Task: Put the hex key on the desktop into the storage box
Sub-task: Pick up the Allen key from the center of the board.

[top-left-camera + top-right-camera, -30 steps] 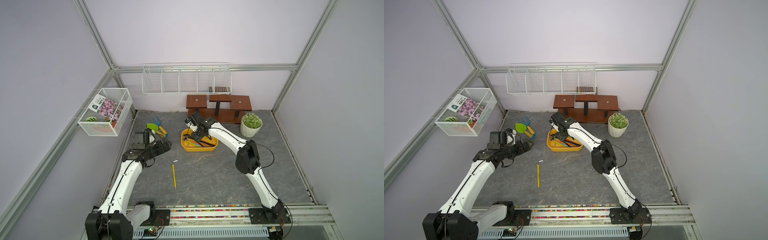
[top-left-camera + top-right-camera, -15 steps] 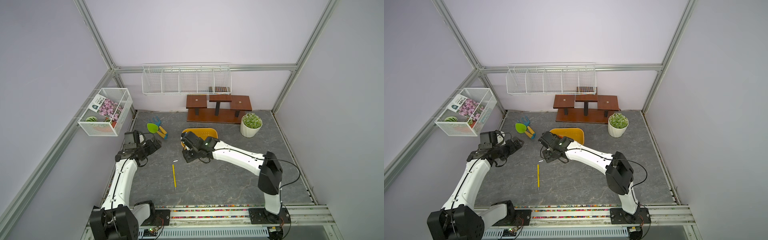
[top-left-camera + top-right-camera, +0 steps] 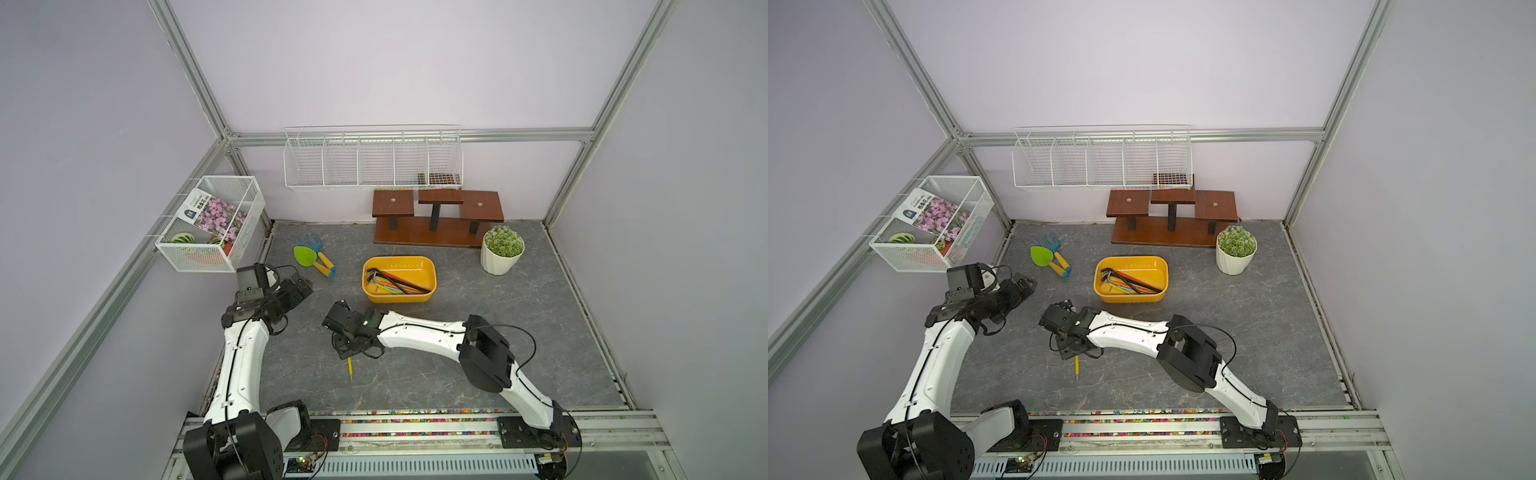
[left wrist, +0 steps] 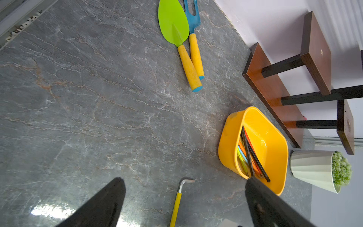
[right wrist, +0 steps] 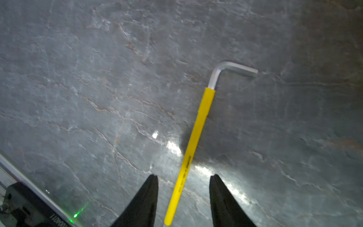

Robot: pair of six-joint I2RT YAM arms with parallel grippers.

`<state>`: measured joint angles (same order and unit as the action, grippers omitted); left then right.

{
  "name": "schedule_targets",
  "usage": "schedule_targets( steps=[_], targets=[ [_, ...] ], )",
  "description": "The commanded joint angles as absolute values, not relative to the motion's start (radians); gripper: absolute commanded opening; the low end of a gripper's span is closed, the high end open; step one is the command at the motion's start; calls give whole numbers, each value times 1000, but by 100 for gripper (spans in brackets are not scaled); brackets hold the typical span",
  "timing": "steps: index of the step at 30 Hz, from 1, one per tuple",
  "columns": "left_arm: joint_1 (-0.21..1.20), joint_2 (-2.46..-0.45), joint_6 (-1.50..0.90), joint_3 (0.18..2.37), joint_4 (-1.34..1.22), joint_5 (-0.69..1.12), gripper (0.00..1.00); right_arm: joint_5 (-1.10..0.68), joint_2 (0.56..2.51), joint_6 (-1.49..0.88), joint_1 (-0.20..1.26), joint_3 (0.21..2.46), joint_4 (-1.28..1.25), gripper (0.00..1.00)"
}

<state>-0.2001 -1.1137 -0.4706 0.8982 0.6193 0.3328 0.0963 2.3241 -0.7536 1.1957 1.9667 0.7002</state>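
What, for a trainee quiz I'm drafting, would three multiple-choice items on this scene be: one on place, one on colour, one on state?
1. The loose hex key lies: A on the desktop; B in a wire basket; C on the wooden stand.
2. Its sleeve is: A red; B yellow; C blue.
3. The right hand is: A shut on the key; B open; C shut, empty.
1A, it rests on veined grey top; 2B, bright yellow below the bare bend; 3B, fingers apart, either side of the key.
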Motion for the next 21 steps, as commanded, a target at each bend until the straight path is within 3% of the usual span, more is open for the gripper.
schedule_targets(
  steps=[1,11,13,18,21],
  targets=[
    [-209,-1088,-476,894,627,315,100,155,2365,-801,1205,2007,753,47],
    [-209,-1068,-483,886,627,301,100,197,2455,-827,1214,2022,759,42],
    [-209,-1069,-483,884,624,301,100,209,2459,-831,1216,2008,748,36],
    [-209,-1071,-483,885,627,306,100,257,2402,-820,1216,1887,692,8],
    [-209,-1072,-479,883,621,310,100,304,2338,-784,1216,1836,697,0]
  ],
)
